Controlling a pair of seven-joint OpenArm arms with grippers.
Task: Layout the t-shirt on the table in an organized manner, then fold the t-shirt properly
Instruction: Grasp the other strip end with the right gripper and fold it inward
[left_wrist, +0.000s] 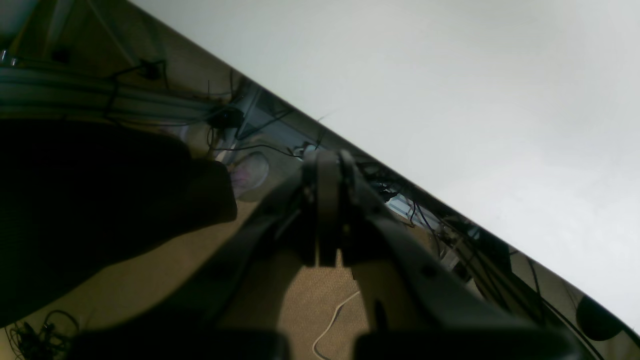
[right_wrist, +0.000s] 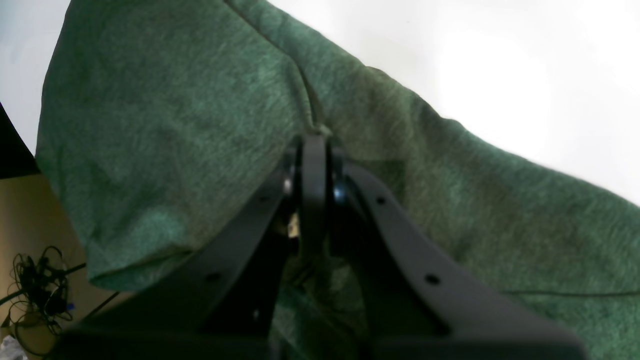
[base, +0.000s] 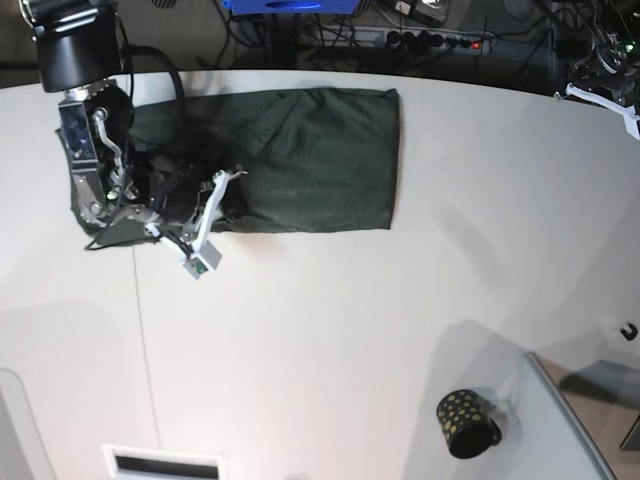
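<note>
— How does the t-shirt (base: 300, 160) look from your end?

— I see dark green, thin heathered fabric, folded into a broad rectangle. Its edge away from the black cup with gold dots (base: 465, 424) is rumpled under my right arm. It lies on the white table (base: 330, 330), toward the far edge, well apart from the cup, which sits near the opposite edge.

— And the claws?

— In the right wrist view, my right gripper (right_wrist: 314, 142) has its jaws pressed together, pinching a ridge of the green cloth. My left gripper (left_wrist: 327, 160) is closed on nothing, hanging just off the table's edge over the floor.
</note>
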